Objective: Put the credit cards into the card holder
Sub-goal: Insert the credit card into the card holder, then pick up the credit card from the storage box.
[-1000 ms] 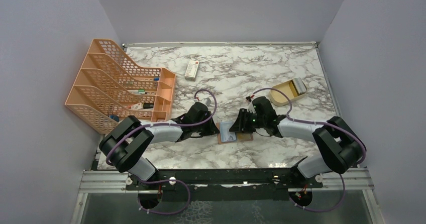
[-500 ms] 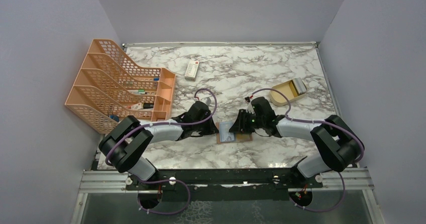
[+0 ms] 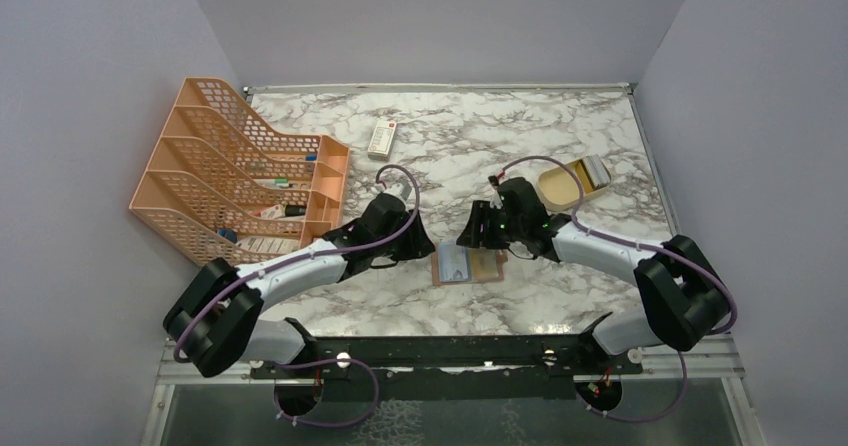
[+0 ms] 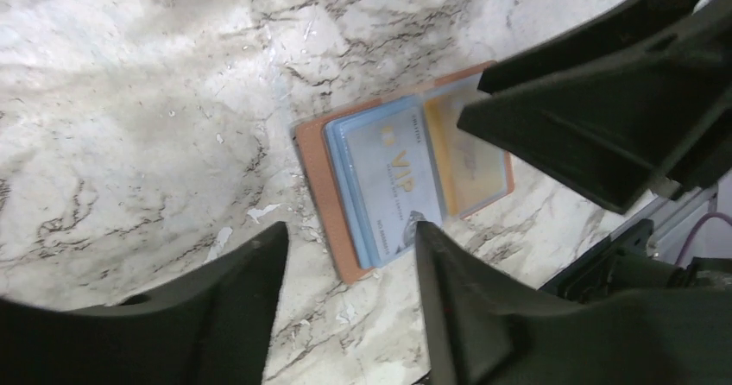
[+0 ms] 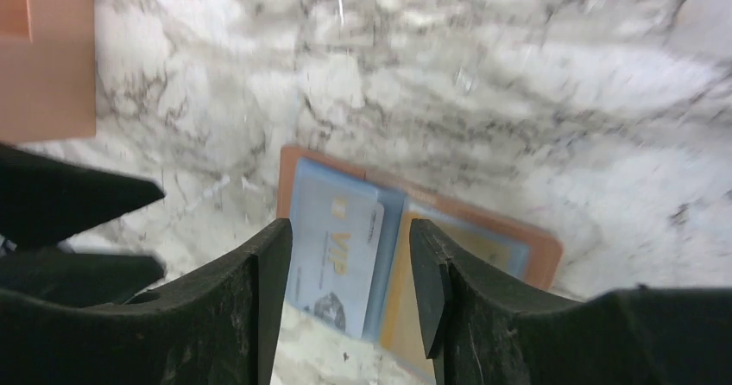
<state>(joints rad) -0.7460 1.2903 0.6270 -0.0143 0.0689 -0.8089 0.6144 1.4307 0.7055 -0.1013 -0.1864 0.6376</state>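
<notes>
The left gripper has its jaws spread wide and nothing between them. Through the gap the wrist view shows the near corner of the card holder. It lies open and flat on the marble table, just ahead of the fingertips. The right gripper stands the same way, with its jaws parted and empty, and the holder lies below and just beyond its gap. Whether any finger touches the leather I cannot tell.

Two cards lie on the holder. A pale blue card (marked VIP) sits on the half nearer the left gripper. A gold card sits on the half nearer the right gripper, behind what looks like a clear window.

From above, the two grippers face each other closely, with the holder just toward the arm bases from the right one. Further out, behind the right gripper, is a tan shallow box with a grey flat piece at its far end. An orange mesh file rack stands well out beyond the left arm. A white oblong item lies far ahead of the left jaws.
</notes>
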